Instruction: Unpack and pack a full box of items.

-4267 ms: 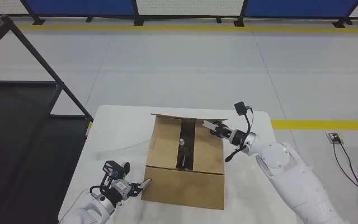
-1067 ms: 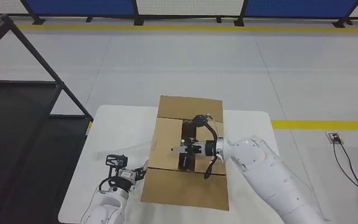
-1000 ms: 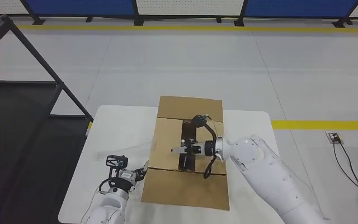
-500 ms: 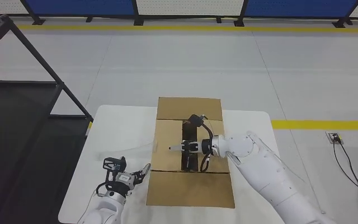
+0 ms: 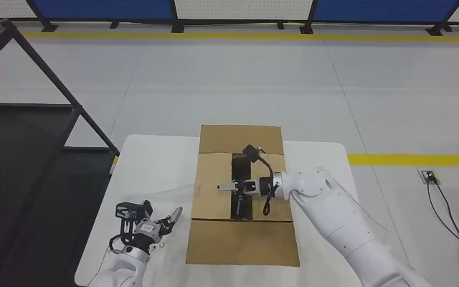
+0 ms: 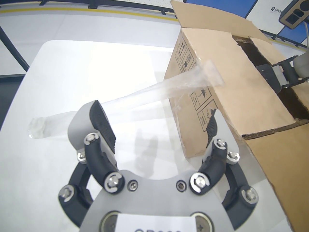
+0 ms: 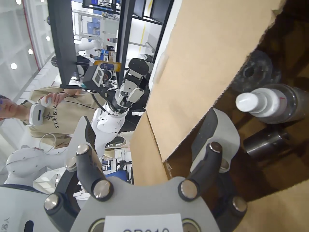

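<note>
The brown corrugated cardboard box [image 5: 214,192] sits mid-worktop [image 5: 147,168], its far and near flaps laid out flat and a dark slot open between the side flaps. Since half a second ago the left pincer [image 5: 171,218], spread wide, has backed away from the box's near left corner. The right pincer [image 7: 149,119], also spread, straddles the left flap's ragged edge over the slot. Inside the box stand a white-capped clear bottle [image 7: 243,102] and a dark cylinder [image 7: 263,141]. A limp, glossy tape strip [image 6: 157,90] trails from the box's left wall.

White table [image 5: 158,168]: cardboard box [image 5: 213,188] at centre, clear tape strip [image 6: 144,95] trailing off its 9 o'clock side.
</note>
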Robot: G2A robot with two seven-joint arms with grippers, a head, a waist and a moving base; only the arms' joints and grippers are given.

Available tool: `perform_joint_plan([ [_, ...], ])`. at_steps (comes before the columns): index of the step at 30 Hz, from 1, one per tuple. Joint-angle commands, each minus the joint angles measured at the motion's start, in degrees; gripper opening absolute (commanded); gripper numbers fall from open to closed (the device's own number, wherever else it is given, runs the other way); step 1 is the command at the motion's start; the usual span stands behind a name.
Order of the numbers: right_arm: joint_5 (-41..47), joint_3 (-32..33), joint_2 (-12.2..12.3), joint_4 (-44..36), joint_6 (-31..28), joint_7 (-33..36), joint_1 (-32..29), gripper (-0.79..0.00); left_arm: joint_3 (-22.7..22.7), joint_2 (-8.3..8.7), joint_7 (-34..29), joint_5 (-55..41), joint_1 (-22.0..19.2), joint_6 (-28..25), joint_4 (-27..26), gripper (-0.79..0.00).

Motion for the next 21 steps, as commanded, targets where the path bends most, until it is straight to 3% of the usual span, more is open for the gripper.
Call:
perform_joint_plan([
  [1,2.18,0.53,-0.15,0.86,-1.98,1.10,0.12,0.000,-0.44,0.01,0.32,-0.39,0.32,-0.41,-0.56,0.000],
  [14,7.87,1.82,-1.29,2.46,-7.90,3.39,1.76,0.000,-4.30,0.49,3.07,-0.48,5.31,-6.82,-7.09,0.000],
  [21,7.80,0.38,-2.57,1.26,-8.48,2.57,3.00,0.000,-2.40,0.62,4.19,5.29,7.08,-9.55,-10.21,0.000],
])
